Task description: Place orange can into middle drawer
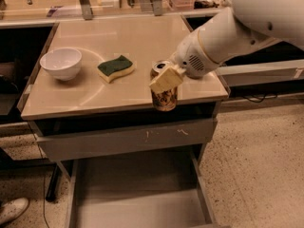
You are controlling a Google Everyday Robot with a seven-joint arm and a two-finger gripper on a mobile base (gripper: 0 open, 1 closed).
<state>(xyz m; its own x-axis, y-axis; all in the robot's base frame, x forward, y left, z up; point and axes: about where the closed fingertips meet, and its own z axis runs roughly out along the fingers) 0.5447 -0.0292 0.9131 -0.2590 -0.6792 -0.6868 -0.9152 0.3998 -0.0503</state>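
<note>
high front view down onto table [118, 37]; gripper [165, 80], orange can [164, 99] mid-frame

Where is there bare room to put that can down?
The drawer floor, between its side walls below the scratched front, shows bare. On the table, the back stretch behind the bowl and sponge is free. It is crowded at the front right, where the gripper holds the can.

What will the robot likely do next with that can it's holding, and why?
Probably carry it forward and down: the gripper grips the orange can at the front edge of the table, and the middle drawer lies open below.
</note>
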